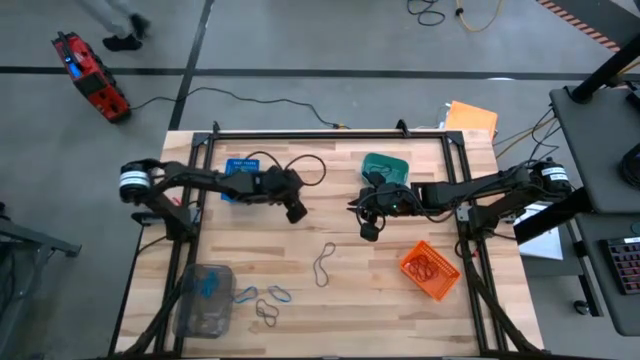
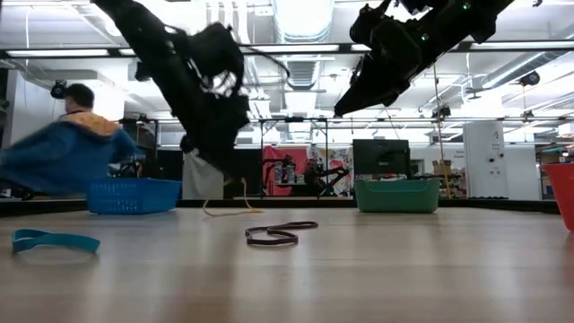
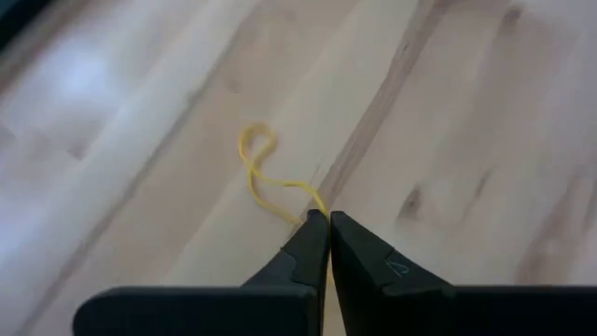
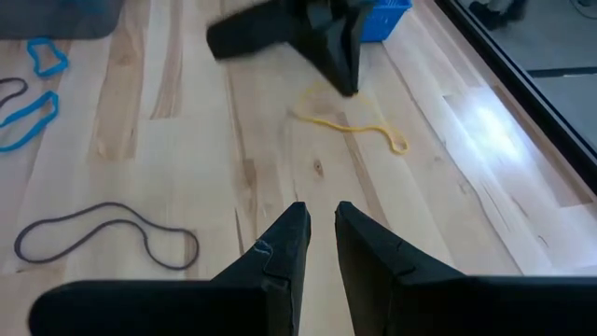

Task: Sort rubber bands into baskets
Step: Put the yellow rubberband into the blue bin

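Pinching yellow rubber band (image 3: 264, 175) | left gripper (image 3: 322, 224) | table centre (image 1: 345, 220)

Between the left tool (image 1: 297, 213) and the right tool (image 1: 368, 232) the surface (image 1: 350, 290) lies bare. Nearer, a dark rubber band (image 1: 325, 262) lies there, with baskets only along the edges.

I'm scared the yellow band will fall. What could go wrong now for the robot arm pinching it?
The left gripper pinches the thin yellow rubber band near its middle, so it might slip out when lifted. The band could also stretch and snap away, since most of it lies on the table. The blue basket sits behind the left arm, so a loose band might drop short of it. The right gripper hangs nearly shut close by, and the arms could bump.
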You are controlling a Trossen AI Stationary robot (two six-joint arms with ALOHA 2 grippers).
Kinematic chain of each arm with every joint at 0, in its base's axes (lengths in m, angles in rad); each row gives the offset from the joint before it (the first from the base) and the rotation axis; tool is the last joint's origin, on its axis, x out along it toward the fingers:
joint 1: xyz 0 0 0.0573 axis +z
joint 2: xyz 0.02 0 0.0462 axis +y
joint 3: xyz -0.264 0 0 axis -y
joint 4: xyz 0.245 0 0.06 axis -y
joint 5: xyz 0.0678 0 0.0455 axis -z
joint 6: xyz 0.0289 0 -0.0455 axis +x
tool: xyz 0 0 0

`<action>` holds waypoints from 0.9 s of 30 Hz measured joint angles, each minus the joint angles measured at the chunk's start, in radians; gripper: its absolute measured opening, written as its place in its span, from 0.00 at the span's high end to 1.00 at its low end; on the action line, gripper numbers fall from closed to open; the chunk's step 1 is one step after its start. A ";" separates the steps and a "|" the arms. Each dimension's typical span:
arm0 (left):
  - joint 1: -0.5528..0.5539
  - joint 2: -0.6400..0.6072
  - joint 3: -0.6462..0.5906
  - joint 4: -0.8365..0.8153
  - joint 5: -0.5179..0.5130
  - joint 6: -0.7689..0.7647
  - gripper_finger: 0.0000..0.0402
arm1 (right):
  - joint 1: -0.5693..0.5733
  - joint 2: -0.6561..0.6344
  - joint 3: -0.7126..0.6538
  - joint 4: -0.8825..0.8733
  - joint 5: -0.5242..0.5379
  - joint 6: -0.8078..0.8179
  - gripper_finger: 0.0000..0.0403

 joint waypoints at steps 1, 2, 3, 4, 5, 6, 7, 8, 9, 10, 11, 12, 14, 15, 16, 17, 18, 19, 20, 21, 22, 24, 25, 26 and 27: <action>0.000 -0.026 -0.003 0.000 0.000 0.004 1.00 | 0.000 0.000 0.000 0.000 0.000 0.000 0.87; 0.000 -0.052 -0.007 -0.007 -0.001 0.005 1.00 | 0.000 0.000 -0.001 -0.001 0.000 0.000 0.87; 0.000 -0.079 -0.012 -0.025 -0.008 0.006 1.00 | 0.000 0.000 -0.001 -0.001 0.000 0.000 0.87; -0.001 -0.105 -0.015 -0.047 -0.021 0.006 1.00 | 0.000 0.000 -0.001 0.000 0.000 0.000 0.87; 0.000 -0.133 -0.019 -0.071 -0.037 0.006 1.00 | 0.000 0.000 -0.001 0.000 0.000 0.000 0.87; 0.000 -0.161 -0.023 -0.098 -0.058 0.006 1.00 | 0.000 0.000 -0.001 0.000 0.000 0.000 0.87; 0.000 -0.190 -0.024 -0.120 -0.075 0.006 1.00 | 0.000 0.000 -0.001 0.000 0.000 0.000 0.87; 0.000 -0.222 -0.024 -0.140 -0.090 0.006 1.00 | 0.000 0.000 -0.001 0.000 0.000 0.000 0.87; 0.000 -0.250 -0.024 -0.161 -0.103 0.005 1.00 | 0.000 0.000 -0.002 0.000 0.000 0.000 0.87; 0.000 -0.279 -0.024 -0.186 -0.113 0.005 1.00 | 0.000 0.000 -0.002 0.001 0.000 0.000 0.87; 0.000 -0.305 -0.024 -0.209 -0.119 0.005 1.00 | 0.000 0.000 -0.002 0.003 0.000 0.000 0.87; 0.000 -0.331 -0.022 -0.229 -0.132 0.005 1.00 | 0.000 0.000 -0.002 0.003 0.000 0.000 0.87; 0.000 -0.383 -0.018 -0.260 -0.153 0.007 1.00 | 0.000 0.000 -0.003 0.004 0.000 0.000 0.87; 0.000 -0.409 -0.016 -0.270 -0.163 0.008 1.00 | 0.000 0.000 -0.003 0.005 0.000 0.000 0.87; 0.000 -0.433 -0.016 -0.282 -0.170 0.012 1.00 | 0.000 0.000 -0.003 0.006 0.000 0.000 0.87; 0.000 -0.455 -0.016 -0.297 -0.183 0.013 1.00 | 0.000 0.000 -0.003 0.007 0.000 0.000 0.87; 0.000 -0.477 -0.016 -0.307 -0.196 0.015 1.00 | 0.000 0.000 -0.003 0.007 0.000 0.000 0.87; 0.000 -0.498 -0.016 -0.319 -0.209 0.015 1.00 | 0.000 0.000 -0.003 0.007 0.000 0.000 0.87; 0.000 -0.518 -0.016 -0.333 -0.220 0.015 1.00 | 0.000 0.000 -0.003 0.007 0.000 0.000 0.87; 0.000 -0.537 -0.016 -0.349 -0.228 0.015 1.00 | 0.000 0.000 -0.004 0.007 0.000 0.000 0.87; 0.001 -0.553 -0.016 -0.365 -0.241 0.015 1.00 | 0.000 0.000 -0.005 0.008 0.000 0.000 0.87; 0.001 -0.583 -0.015 -0.411 -0.275 0.011 1.00 | 0.000 0.000 -0.008 0.007 0.000 0.000 0.87; 0.001 -0.597 -0.015 -0.433 -0.300 0.005 1.00 | 0.000 0.000 -0.010 0.008 0.000 0.000 0.87; 0.001 -0.610 -0.015 -0.450 -0.326 -0.003 1.00 | 0.000 0.000 -0.011 0.007 0.000 0.000 0.87; 0.002 -0.620 -0.015 -0.471 -0.349 -0.009 1.00 | 0.000 0.000 -0.012 0.008 0.000 0.000 0.87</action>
